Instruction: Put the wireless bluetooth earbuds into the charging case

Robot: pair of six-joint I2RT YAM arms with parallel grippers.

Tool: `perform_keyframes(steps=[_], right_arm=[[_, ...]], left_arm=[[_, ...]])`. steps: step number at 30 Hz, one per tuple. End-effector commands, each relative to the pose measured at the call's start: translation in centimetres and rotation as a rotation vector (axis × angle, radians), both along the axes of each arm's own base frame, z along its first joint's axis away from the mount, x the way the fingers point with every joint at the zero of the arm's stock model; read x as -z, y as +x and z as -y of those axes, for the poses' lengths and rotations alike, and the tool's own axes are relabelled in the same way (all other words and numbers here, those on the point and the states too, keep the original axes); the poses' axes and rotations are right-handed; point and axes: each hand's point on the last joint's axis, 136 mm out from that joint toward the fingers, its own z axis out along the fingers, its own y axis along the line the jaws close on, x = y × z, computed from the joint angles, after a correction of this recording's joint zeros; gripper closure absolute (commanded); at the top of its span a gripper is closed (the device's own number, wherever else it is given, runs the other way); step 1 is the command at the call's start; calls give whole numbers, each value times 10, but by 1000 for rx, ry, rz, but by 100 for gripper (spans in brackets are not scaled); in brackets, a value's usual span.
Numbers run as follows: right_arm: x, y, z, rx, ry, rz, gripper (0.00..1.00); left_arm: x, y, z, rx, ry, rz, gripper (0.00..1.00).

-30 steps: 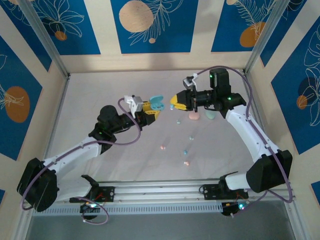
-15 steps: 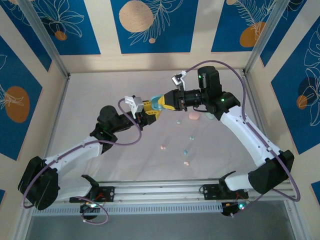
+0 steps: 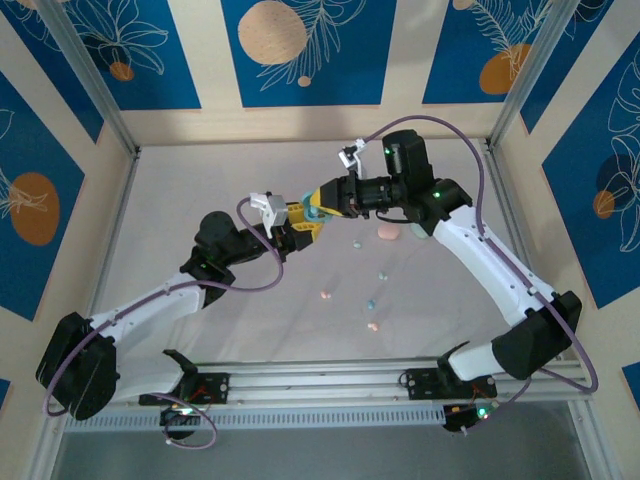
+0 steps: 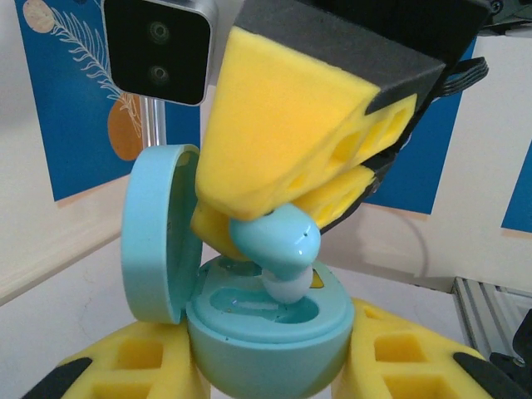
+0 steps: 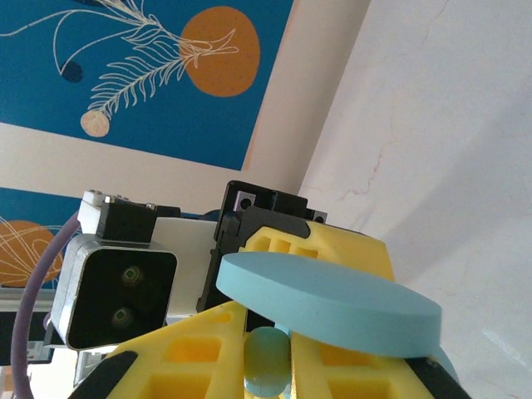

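The left gripper (image 3: 303, 222) is clamped on the body of the open light-blue case (image 4: 266, 337). It holds the case up off the table, with the lid (image 4: 156, 234) standing upright on the left. The right gripper (image 3: 324, 204) pinches a light-blue earbud (image 4: 278, 248), whose white tip sits at the mouth of a socket in the case.

To finish well, I judge the stem should line up with that socket and go straight down under gentle pressure, with release only once it sits flush.

The left wrist view shows tip against socket. The right wrist view shows the lid from outside and the earbud between the fingers, with the socket hidden. The top view adds loose earbuds (image 3: 371, 302) and a pink case (image 3: 388, 232) on the table, right of the meeting grippers.
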Motion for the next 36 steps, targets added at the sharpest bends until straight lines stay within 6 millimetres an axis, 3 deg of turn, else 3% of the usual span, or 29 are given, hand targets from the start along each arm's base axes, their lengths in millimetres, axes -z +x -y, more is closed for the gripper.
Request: perform_keyframes(steps=[1, 12, 16, 28, 36], right_arm=[[-3, 0, -1, 7, -32, 33, 83], [4, -5, -7, -11, -60, 9, 83], [-4, -8, -11, -29, -23, 13, 83], [31, -12, -1, -8, -187, -46, 81], [33, -7, 4, 30, -236, -20, 76]], left_arm=[[-19, -8, 3, 20, -39, 72, 75], [-22, -4, 2, -3, -38, 100, 75], [-24, -5, 1, -8, -40, 112, 75], [-30, -4, -2, -34, -55, 149, 75], [-31, -6, -2, -24, -55, 147, 75]])
